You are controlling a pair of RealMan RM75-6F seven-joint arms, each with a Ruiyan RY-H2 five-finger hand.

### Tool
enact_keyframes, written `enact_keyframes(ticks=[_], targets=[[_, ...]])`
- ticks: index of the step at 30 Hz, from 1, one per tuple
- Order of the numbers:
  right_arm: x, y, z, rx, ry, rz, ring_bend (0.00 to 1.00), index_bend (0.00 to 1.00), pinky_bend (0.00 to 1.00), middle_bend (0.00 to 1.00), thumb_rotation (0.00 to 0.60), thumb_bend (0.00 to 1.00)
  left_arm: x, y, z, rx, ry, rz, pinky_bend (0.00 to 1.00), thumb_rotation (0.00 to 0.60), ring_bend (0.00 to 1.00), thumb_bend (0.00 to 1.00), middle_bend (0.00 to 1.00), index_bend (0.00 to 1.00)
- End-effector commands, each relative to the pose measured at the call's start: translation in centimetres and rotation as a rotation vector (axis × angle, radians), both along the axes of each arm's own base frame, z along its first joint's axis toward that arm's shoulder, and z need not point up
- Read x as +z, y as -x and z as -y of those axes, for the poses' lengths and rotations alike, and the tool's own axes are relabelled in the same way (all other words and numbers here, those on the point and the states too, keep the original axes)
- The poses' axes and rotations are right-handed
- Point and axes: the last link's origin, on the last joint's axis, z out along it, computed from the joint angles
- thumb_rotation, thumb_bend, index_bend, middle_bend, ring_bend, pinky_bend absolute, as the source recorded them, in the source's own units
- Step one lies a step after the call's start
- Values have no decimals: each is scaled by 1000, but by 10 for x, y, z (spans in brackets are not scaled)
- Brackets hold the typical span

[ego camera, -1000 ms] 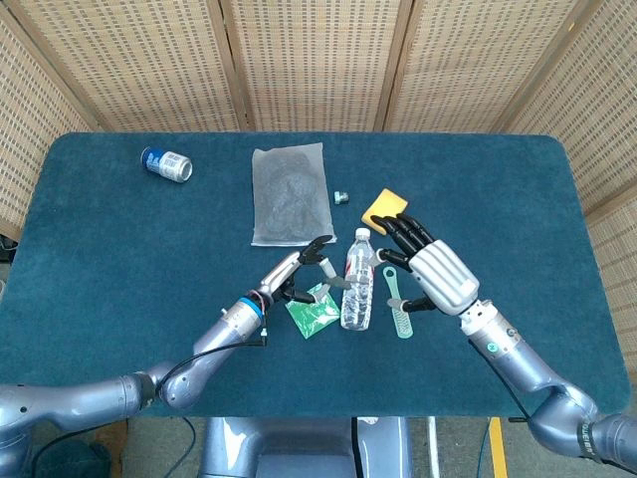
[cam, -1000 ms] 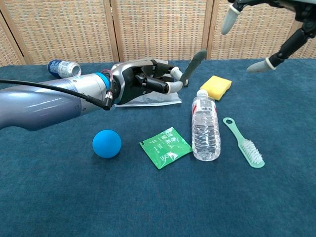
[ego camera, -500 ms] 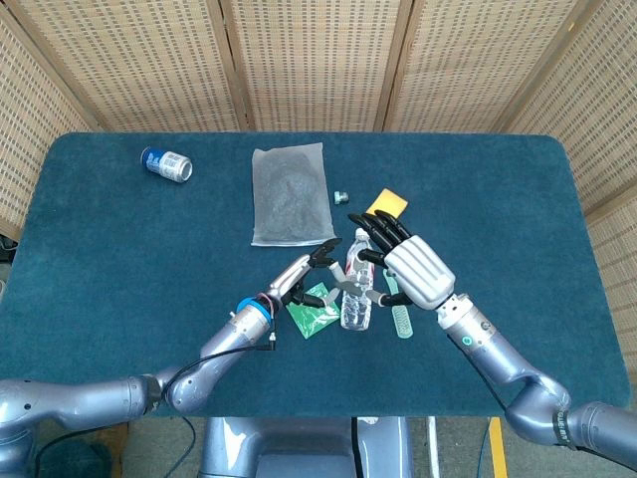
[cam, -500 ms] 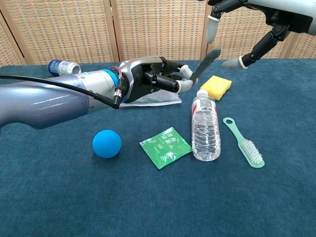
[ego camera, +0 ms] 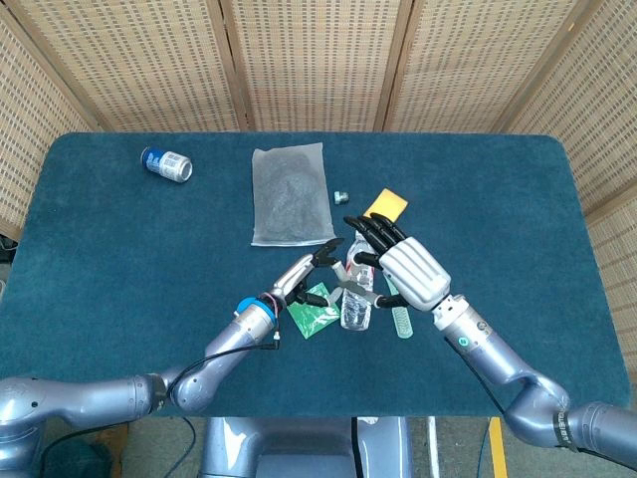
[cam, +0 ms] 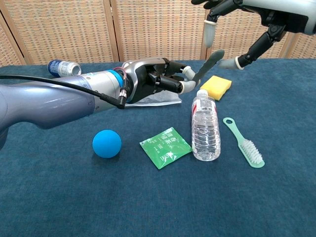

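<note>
- Left hand (cam: 160, 79) pinches a grey tool (cam: 208, 64) above the bottle (cam: 205, 129).
- Right hand (ego camera: 403, 267) hovers just right of the tool, fingers spread, holding nothing.
- Brush (cam: 244, 142) lies right of the bottle.

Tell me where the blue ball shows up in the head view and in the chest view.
Head view: the blue ball is partly visible; the left arm seems to cover the rest.
Chest view: the blue ball lies low and left of centre, under the left forearm, left of the green packet.
Shared landmark: the green packet, lying just left of the water bottle in both views.
</note>
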Motion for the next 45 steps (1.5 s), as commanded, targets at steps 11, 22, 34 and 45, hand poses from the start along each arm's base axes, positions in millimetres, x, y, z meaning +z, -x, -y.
enact_keyframes(ticks=[11, 22, 34, 45], targets=[[-3, -6, -3, 5, -6, -14, 0, 529, 0, 87, 600, 402, 1, -3, -2, 1, -7, 5, 0, 600, 0, 478, 0, 740], [-5, -6, -3, 13, 12, -37, 0, 543, 0, 94, 600, 429, 0, -2, -1, 8, 2, 8, 0, 600, 0, 479, 0, 740], [-7, -5, -4, 14, 5, -42, 0, 576, 0, 97, 600, 502, -2, -4, 0, 8, 12, 14, 0, 600, 0, 478, 0, 740], [-7, -5, -5, 56, 53, -84, 0, 742, 0, 144, 600, 655, -2, -4, 1, 5, 12, 17, 0, 600, 0, 478, 0, 740]])
